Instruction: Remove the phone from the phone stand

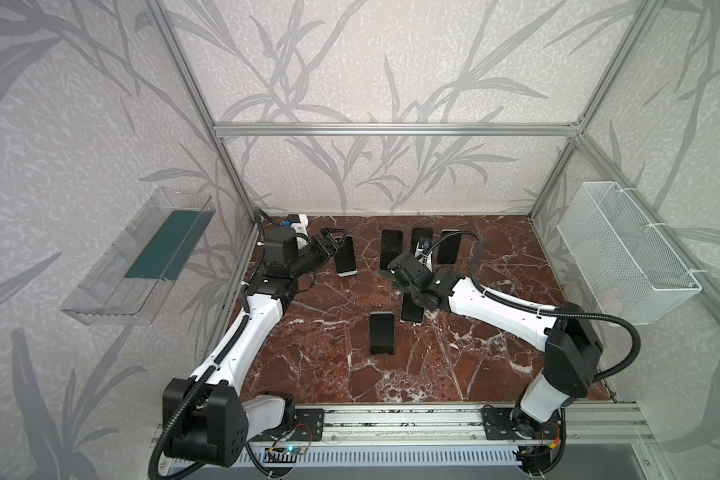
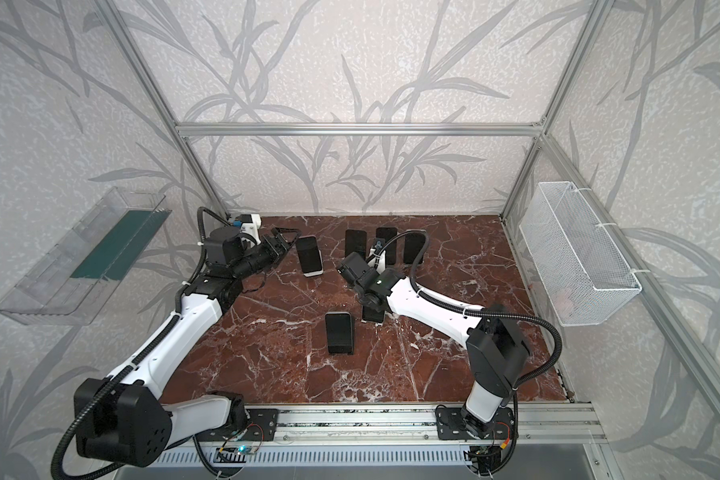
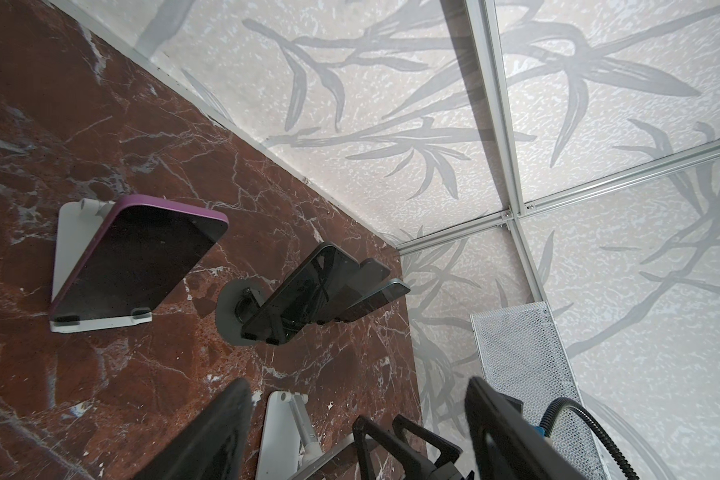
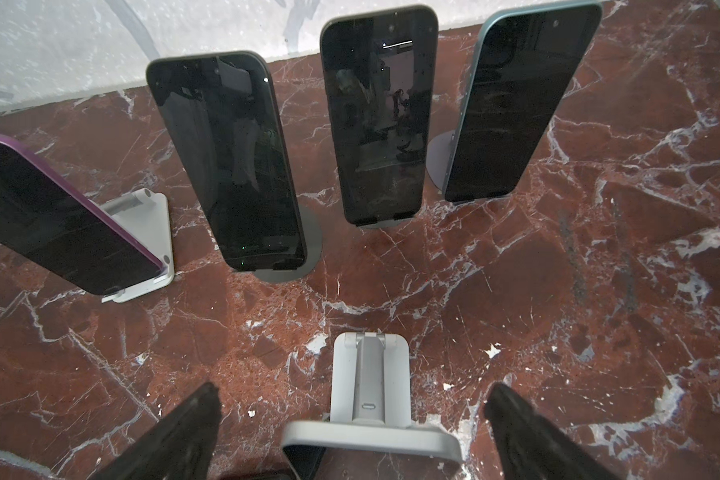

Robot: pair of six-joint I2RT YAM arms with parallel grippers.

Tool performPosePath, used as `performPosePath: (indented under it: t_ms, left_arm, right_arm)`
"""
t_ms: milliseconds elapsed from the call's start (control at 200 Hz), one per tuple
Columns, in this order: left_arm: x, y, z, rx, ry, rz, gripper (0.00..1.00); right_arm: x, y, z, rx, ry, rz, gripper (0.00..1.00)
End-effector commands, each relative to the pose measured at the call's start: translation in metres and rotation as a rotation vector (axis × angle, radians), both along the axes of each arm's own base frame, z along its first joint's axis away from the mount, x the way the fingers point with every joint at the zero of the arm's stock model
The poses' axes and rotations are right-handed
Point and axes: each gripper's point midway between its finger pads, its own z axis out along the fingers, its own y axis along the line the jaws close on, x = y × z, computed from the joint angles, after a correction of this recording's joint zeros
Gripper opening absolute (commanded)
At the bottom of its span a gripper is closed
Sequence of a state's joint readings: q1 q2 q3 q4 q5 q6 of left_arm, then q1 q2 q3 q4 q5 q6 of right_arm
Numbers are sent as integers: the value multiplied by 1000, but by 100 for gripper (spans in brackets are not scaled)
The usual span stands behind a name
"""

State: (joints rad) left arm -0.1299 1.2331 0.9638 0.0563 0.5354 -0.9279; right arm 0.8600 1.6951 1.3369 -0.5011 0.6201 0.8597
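Reach step: right gripper (image 4: 354, 392) gaped wide above stand (image 4: 368, 374); next needed lowering, closing on phone (image 1: 411, 313). Left gripper (image 3: 358, 390) open, empty.

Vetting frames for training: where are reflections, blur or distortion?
Right wrist view: the back phones mirror the room and splay outward. Left wrist view: the fingers of the left gripper look soft. Both top views: sharp, evenly lit.

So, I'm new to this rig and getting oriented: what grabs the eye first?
Six dark phones stand propped across the red marble table, four in a back row. The right gripper, open, faces the back of a white stand; the left gripper, open, sits near the purple-edged phone.
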Motion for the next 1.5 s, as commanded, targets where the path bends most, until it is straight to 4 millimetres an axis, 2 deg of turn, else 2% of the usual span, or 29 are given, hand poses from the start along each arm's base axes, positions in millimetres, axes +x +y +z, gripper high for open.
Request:
performPosePath:
  t_ms: [0,455,665,775,1150,1160,1190,1495]
  left_arm:
    - [0,-4,0,-27,-2,-17,81]
    - [3,-7,-5,-54,13,-21,81]
    - [4,-7,-7,-55,19,-23,81]
    - [5,-6,-9,-52,22,-19,81]
    - [8,-7,-19,-51,48,-17,81]
    - [8,-7,-19,-51,48,-17,80]
    - [8,-7,-19,-51,49,-16,80]
    - [10,-7,-27,-43,68,-13,79]
  right_arm:
    - [-1,-6,-16,-38,35,-29,99]
    - [-10,-16,-43,-23,57,-63,100]
    - [-10,-13,-46,-36,67,-45,96]
    - [-10,-10,-49,-31,73,-27,90]
    - [-11,-6,-48,-21,62,17,80]
    - [-11,-6,-40,-6,48,18,80]
    - [-11,-5,-36,3,38,23,79]
    - [-13,-4,-29,5,14,56,70]
